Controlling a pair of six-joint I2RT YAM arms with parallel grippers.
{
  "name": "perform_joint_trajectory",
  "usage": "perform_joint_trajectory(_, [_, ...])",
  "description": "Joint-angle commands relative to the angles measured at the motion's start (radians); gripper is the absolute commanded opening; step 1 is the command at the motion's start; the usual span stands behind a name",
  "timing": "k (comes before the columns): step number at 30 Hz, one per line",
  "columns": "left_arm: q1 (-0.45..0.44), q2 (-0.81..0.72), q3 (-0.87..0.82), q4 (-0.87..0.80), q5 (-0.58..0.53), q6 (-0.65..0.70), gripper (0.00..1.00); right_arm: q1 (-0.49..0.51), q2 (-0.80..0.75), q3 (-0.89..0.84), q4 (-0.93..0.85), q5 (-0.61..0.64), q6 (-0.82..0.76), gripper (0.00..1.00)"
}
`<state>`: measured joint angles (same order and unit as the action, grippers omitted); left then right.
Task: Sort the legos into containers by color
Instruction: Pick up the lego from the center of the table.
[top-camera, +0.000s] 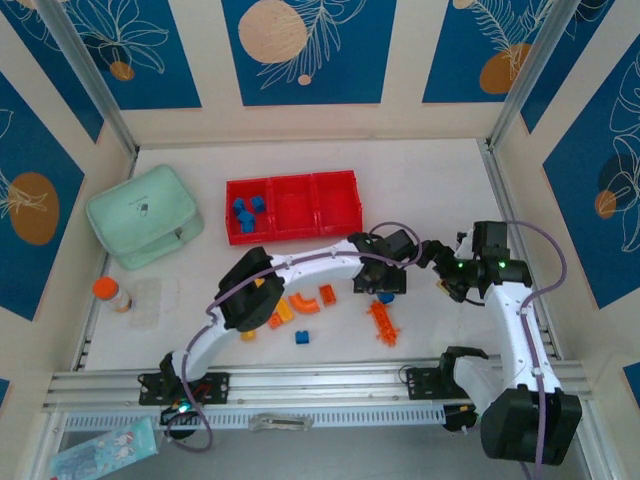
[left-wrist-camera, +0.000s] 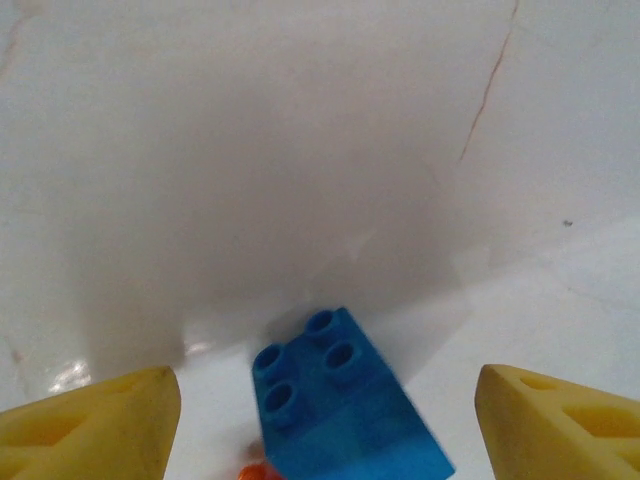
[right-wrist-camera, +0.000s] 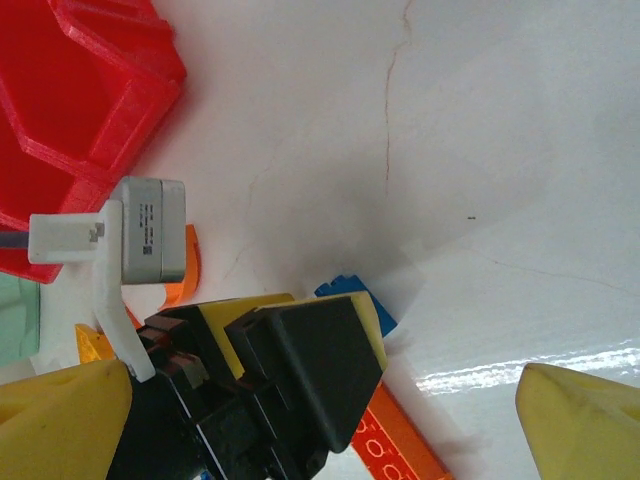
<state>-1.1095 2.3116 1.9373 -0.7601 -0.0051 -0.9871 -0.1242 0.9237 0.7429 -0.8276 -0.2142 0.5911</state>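
My left jaws gape around a blue brick (left-wrist-camera: 340, 405), my right jaws hang released; beyond them a few blue legos (top-camera: 248, 208) sit in the tray (top-camera: 300, 233), while orange legos (top-camera: 305, 303) wait nearby.

Cream walls (top-camera: 196, 60) carry deep-blue panels (top-camera: 350, 85) printed with white leaves and peach circles, enclosing a glossy white tabletop (top-camera: 430, 190) edged by a ribbed aluminium rail (top-camera: 320, 382).

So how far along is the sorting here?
Done: a few blue bricks sit in the left compartment of the tray; the other two look empty. In hand: the open left gripper straddles a blue brick, not gripped. Left: orange bricks and another blue one.
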Motion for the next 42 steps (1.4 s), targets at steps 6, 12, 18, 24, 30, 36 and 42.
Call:
perform_joint_trajectory(6, [-0.031, 0.067, 0.066, -0.081, -0.014, 0.004, 0.73, -0.01, 0.0, -0.007, 0.011, -0.068, -0.022, 0.99])
perform_joint_trajectory(12, [-0.041, 0.066, 0.052, -0.079, -0.019, -0.014, 0.65, -0.011, -0.003, -0.007, 0.007, -0.069, -0.019, 0.99])
perform_joint_trajectory(18, [-0.042, 0.058, 0.052, -0.064, -0.024, -0.024, 0.53, -0.014, -0.026, -0.004, 0.001, -0.064, -0.011, 0.99])
perform_joint_trajectory(24, [-0.042, 0.047, 0.052, -0.064, -0.034, -0.024, 0.43, -0.017, -0.028, 0.001, -0.004, -0.071, -0.013, 0.99])
perform_joint_trajectory(30, [-0.041, 0.027, 0.05, -0.059, -0.051, -0.024, 0.37, -0.018, -0.034, 0.004, -0.005, -0.076, -0.01, 0.99])
perform_joint_trajectory(36, [-0.037, 0.008, 0.05, -0.047, -0.067, -0.023, 0.34, -0.017, -0.037, 0.01, -0.007, -0.082, -0.01, 0.99])
perform_joint_trajectory(42, [-0.022, -0.051, 0.029, -0.035, -0.085, -0.015, 0.34, -0.005, -0.044, 0.032, -0.017, -0.087, -0.014, 0.99])
